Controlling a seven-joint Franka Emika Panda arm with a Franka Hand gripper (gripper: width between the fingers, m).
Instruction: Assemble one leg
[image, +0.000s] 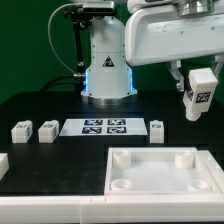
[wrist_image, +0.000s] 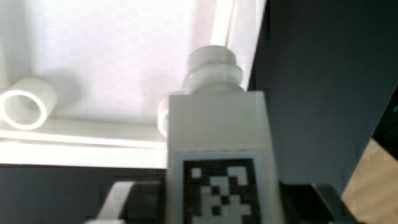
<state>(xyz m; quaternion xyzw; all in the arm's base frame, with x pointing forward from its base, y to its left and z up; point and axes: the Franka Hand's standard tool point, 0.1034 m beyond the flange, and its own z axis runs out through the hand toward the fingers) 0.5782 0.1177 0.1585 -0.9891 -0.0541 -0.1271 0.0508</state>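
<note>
A white leg (image: 200, 96), marker tag facing outward, hangs clear of the dark worktop (image: 40, 104), pinched between the fingers of the Panda arm's end effector (image: 199, 84); in the wrist view its stepped round tip points away from the camera towards the white tray (image: 150, 153) below. Of the two round sockets showing, one sits well off to the side of that tip, the other is partly hidden behind the leg. A straight descent from here would likely set the tip on the tray's flat floor or rim, twisting the leg in the grip or shoving the tray. A loose leg (image: 157, 130) lies on the worktop lower down, beside the marker board (image: 105, 126). The wrist picture is blurred, the leg hides most of the fingers, and which corner sockets are showing cannot be told.
</note>
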